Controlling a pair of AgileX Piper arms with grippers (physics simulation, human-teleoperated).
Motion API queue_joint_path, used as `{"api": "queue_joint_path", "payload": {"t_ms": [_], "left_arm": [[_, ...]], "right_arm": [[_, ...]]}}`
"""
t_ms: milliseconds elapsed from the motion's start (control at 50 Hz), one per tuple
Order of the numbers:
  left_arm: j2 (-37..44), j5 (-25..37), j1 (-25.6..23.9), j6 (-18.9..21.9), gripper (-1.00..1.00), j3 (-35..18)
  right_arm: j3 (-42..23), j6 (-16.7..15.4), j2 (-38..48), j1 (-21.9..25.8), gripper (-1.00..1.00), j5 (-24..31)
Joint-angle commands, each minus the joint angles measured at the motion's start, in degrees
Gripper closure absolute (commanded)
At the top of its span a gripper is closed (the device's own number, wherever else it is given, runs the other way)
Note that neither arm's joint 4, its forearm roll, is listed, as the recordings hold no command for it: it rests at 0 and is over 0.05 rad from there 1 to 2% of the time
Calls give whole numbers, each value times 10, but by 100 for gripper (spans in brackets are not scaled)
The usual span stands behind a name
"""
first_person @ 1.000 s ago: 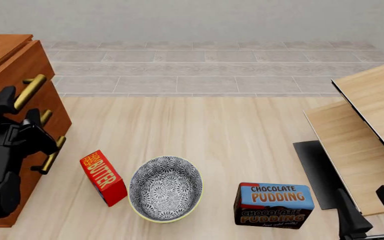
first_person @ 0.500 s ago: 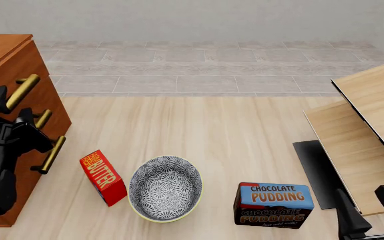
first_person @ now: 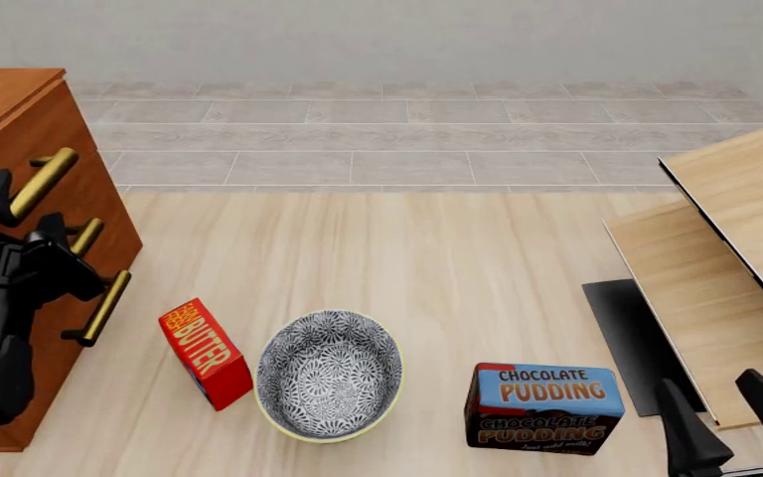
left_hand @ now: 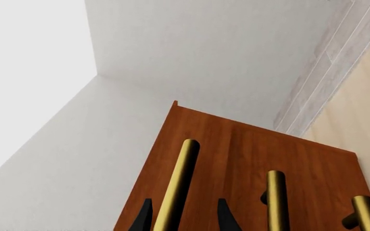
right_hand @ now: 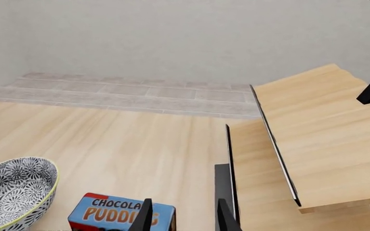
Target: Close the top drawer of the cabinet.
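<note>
- Left gripper (left_hand: 181,217): fingers apart, one on each side of the brass handle (left_hand: 177,185) of the top drawer (left_hand: 201,144); the left wrist view alone shows this straddle. Contact with the bar cannot be told.
- Same gripper in the front view (first_person: 17,214): black, up against the cabinet (first_person: 37,149) face; the finger gap is not readable there.
- Top drawer (first_person: 24,164): directly ahead of the left fingertips, uppermost in the cabinet. Its front faces the table's open middle; the handle's long axis runs along the drawer front, slanting away from the camera.
- Two lower handles (left_hand: 275,199): just beyond the straddled bar, lying parallel to it.
- Right gripper (right_hand: 183,217): fingers apart, holding nothing.
- Pudding box (right_hand: 119,216): to the left of the right fingertips; lid faces up in the front view (first_person: 543,407).
- Patterned bowl (first_person: 329,375): between pudding box and butter box (first_person: 206,354); a large part of it enters the right wrist view.
- Pale boards (right_hand: 313,139): beyond the right gripper, stacked and slanted.
</note>
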Motion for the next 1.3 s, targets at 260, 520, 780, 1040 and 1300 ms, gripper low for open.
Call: {"api": "queue_joint_path", "payload": {"t_ms": [260, 520, 780, 1040, 1300], "left_arm": [[46, 0, 53, -11, -100, -1], [43, 0, 65, -14, -100, -1], [50, 0, 77, -34, -100, -4], [51, 0, 98, -67, -100, -8], [45, 0, 117, -68, -100, -7]], "right_arm": [[0, -7, 0, 9, -100, -2], [0, -6, 0, 8, -100, -3], [0, -3, 0, 5, -100, -4], [0, -4, 0, 4, -100, -4], [0, -2, 0, 7, -100, -4]]}}
